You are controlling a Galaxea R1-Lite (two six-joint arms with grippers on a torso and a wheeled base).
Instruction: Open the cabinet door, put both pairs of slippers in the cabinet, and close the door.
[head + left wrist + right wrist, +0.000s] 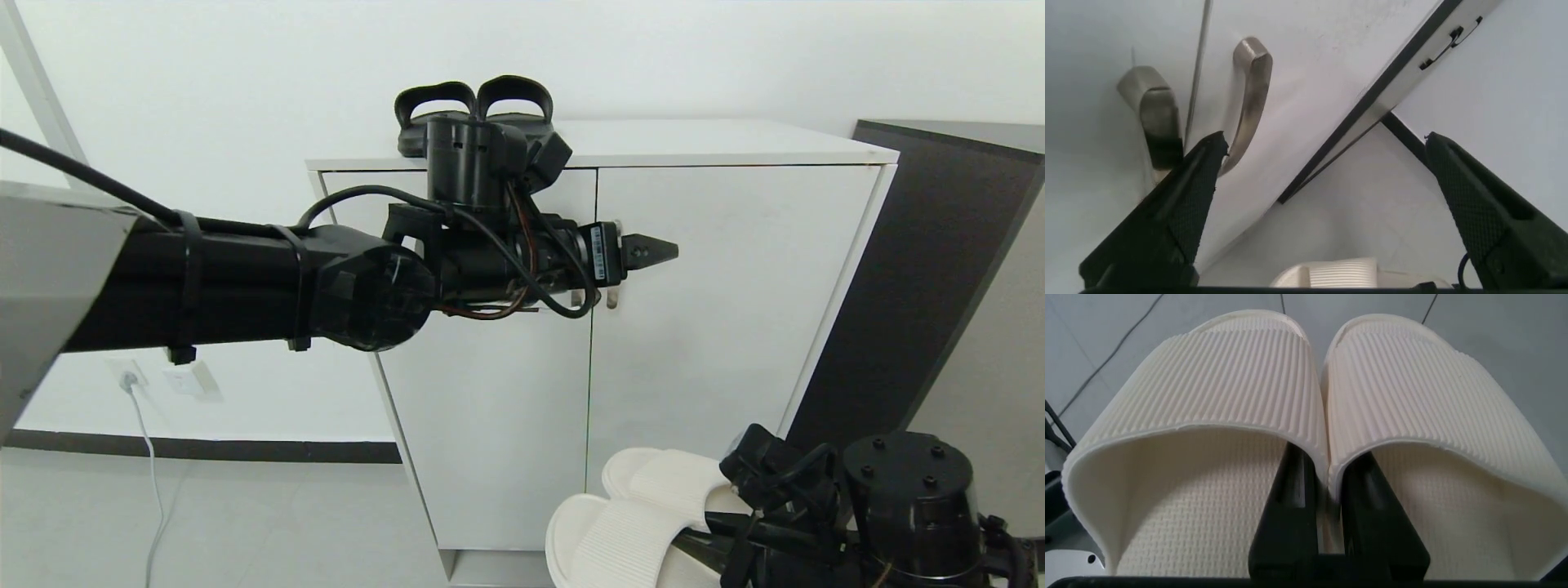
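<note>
At frame centre the left hand hovers at the seam between the white cabinet's two closed doors. Its fingers are spread wide with nothing between them, one fingertip just beside the metal door handles. A black pair of slippers sits on the cabinet's top, upper centre. At lower right the right hand pinches the adjoining inner walls of the white slippers, held side by side.
</note>
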